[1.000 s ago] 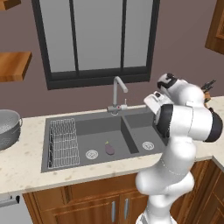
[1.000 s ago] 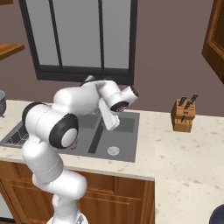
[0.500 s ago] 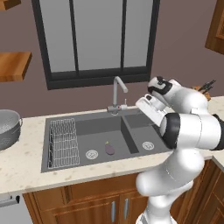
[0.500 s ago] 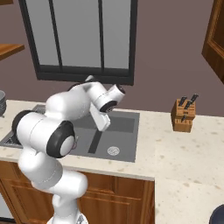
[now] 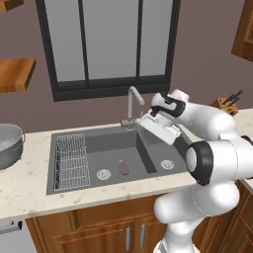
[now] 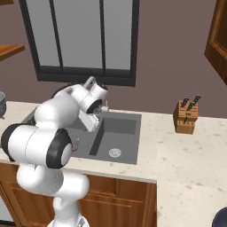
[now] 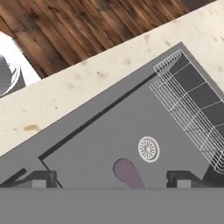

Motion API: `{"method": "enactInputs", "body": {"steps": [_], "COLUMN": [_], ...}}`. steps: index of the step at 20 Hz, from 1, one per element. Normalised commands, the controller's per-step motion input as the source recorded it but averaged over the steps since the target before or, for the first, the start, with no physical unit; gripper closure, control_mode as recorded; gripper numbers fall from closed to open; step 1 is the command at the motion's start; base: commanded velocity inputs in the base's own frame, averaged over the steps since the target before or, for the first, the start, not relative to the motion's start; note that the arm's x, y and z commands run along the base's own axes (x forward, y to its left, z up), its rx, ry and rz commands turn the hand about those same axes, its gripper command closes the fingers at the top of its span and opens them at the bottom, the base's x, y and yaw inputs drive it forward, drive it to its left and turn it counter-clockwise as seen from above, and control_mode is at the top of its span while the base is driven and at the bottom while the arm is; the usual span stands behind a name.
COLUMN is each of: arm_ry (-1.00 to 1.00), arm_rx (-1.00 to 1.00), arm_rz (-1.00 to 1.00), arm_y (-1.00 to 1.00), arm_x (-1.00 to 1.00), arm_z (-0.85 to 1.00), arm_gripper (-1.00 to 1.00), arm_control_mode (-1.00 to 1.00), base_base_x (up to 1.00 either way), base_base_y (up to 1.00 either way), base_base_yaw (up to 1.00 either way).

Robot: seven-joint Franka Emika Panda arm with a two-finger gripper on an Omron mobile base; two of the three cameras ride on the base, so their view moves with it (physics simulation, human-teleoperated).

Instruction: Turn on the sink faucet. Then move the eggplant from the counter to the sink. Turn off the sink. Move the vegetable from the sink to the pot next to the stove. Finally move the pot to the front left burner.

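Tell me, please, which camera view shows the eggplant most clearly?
The left base view: the eggplant lies whole and unobstructed on the floor of the sink's left basin, beside the drain. The hand view cuts it off at the bottom edge. In the right base view the arm blocks it.

We can see most of the slim grey metal faucet [image 5: 132, 105]: the white arm is just to the right of it from the left base view. The small dark purple eggplant [image 7: 129, 174] gets chopped off by the hand view's bottom. The silver perforated colander [image 5: 10, 144] runs off the left edge. From the right base view, the arm blocks most of the dark grey double-basin sink [image 6: 125, 137].
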Motion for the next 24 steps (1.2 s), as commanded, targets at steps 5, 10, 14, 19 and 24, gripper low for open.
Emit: {"method": "enactInputs", "body": {"steps": [5,10,14,19,24], "arm_ry": [-0.01,0.0,0.0,0.0,0.0], "arm_rx": [-0.18,-0.21,-0.2,-0.2,-0.15], "arm_rz": [0.14,0.18,0.22,0.2,0.08], "arm_y": [0.65,0.58,0.51,0.39,0.09], "arm_x": [-0.11,0.0,0.05,0.12,0.02], "arm_z": [0.0,0.0,-0.07,-0.1,-0.06], "arm_gripper": [-1.0,-1.0,-1.0,-1.0,-1.0], "arm_control_mode": [-1.0,-1.0,-1.0,-1.0,-1.0], "base_base_x": [0.0,0.0,0.0,0.0,0.0], "base_base_y": [0.0,0.0,0.0,0.0,0.0], "base_base_yaw": [0.0,0.0,0.0,0.0,0.0]}}
